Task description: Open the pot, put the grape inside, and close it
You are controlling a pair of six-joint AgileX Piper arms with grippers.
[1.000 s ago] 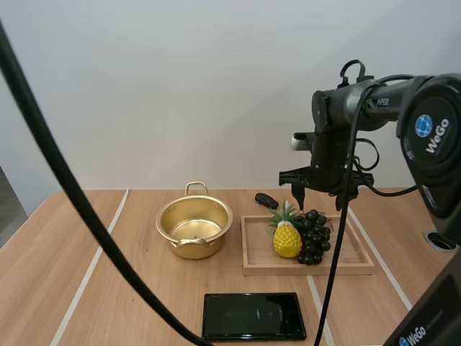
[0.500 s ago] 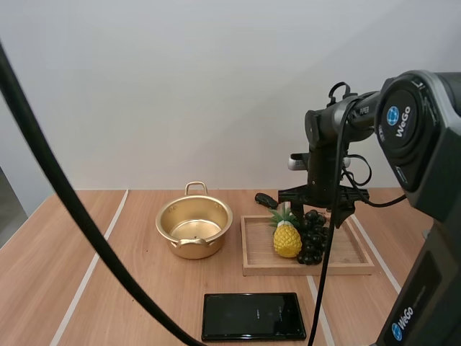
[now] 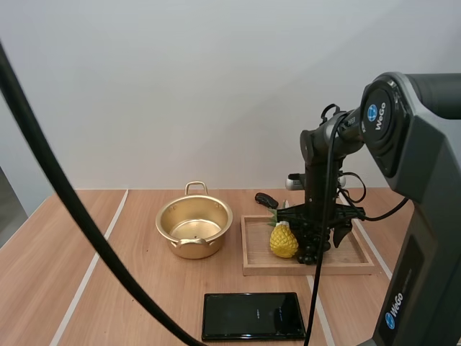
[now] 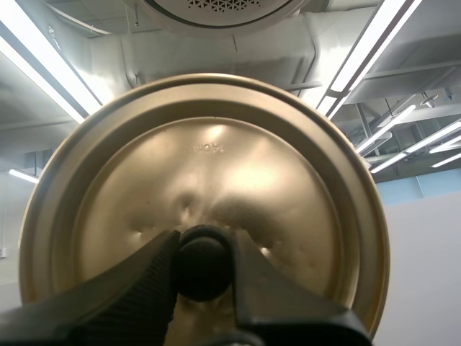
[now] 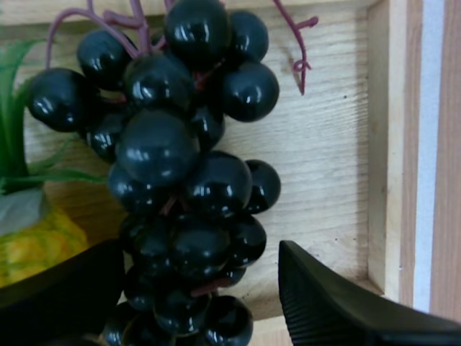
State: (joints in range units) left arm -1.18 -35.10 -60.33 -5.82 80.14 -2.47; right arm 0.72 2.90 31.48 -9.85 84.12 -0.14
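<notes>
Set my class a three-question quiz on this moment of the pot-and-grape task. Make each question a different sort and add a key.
1. True or false: the pot has its lid on.
2. What lies beside the grapes in the wooden tray? A a pineapple; B a lemon; C a pack of wipes.
3. Fill in: the left gripper is shut on the lid's ____.

Key
1. False: the pot stands open on the table, and the lid is held by the left gripper.
2. A.
3. Knob.
</notes>
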